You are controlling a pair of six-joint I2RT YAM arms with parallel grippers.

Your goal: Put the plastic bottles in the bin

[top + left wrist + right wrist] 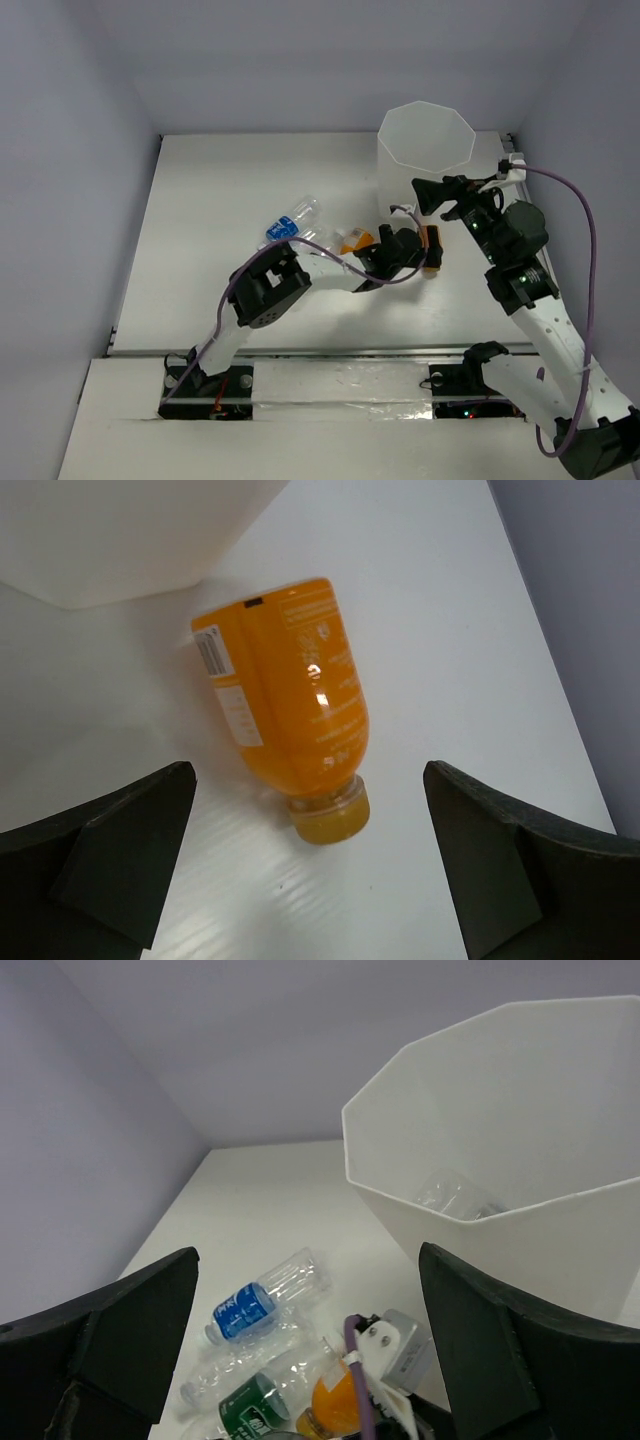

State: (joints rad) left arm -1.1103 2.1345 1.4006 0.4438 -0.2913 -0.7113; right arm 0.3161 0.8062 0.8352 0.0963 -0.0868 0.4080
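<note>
clear bottle (455, 1198) half-hidden inside bin (520, 1235)

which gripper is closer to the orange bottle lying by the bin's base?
Left. The left gripper is open, with a finger on either side of the orange bottle and neither touching it. The right gripper is open too, held up near the rim of the bin.
</note>
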